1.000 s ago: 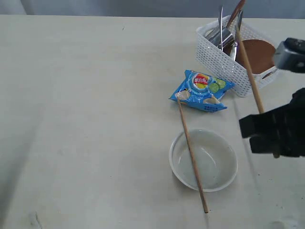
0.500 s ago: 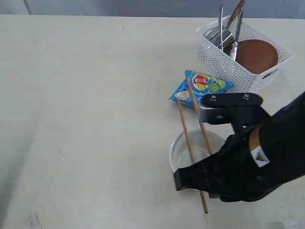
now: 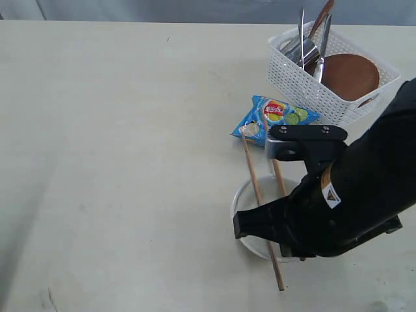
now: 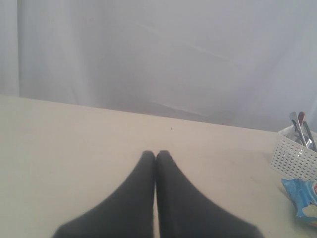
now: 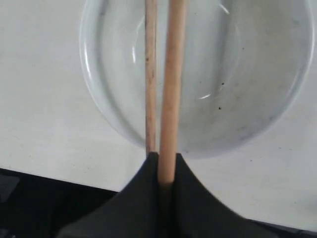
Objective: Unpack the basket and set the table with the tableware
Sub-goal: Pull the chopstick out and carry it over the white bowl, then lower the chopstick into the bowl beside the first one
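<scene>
tableware is partly unpacked: the white bowl (image 3: pixel 239 205) sits on the desk (image 3: pixel 130 143) directly under the right end effector (image 5: pixel 166 166), and a loose chopstick (image 3: pixel 253 179) lies across its rim. the right end effector is pinched shut on the other chopstick (image 5: pixel 172 89), gripping it near one end. the shaft runs out ahead of the fingertips over the bowl's hollow, close beside the loose one and nearly parallel to it. the step in hand looks like laying the pair of chopsticks on the bowl. the basket (image 3: pixel 296 81) stands well beyond the end effector, past the blue snack bag (image 3: pixel 276 117). the reddish-brown plate (image 3: pixel 351 75), steel cup (image 3: pixel 304 52) and upright cutlery (image 3: pixel 301 26) are not yet taken out of it

the next move, as i judge it, calls for lowering the held stick until it rests on the rim beside its mate, then parting the jaws gently. a careless release could nudge the loose stick or let either roll off. after that the basket needs emptying

the right arm is bent low over the bowl, its dark bulk hiding most of the bowl in the exterior view. the left end effector (image 4: pixel 155 157) is closed on nothing, level above bare desk, well apart from the bowl
</scene>
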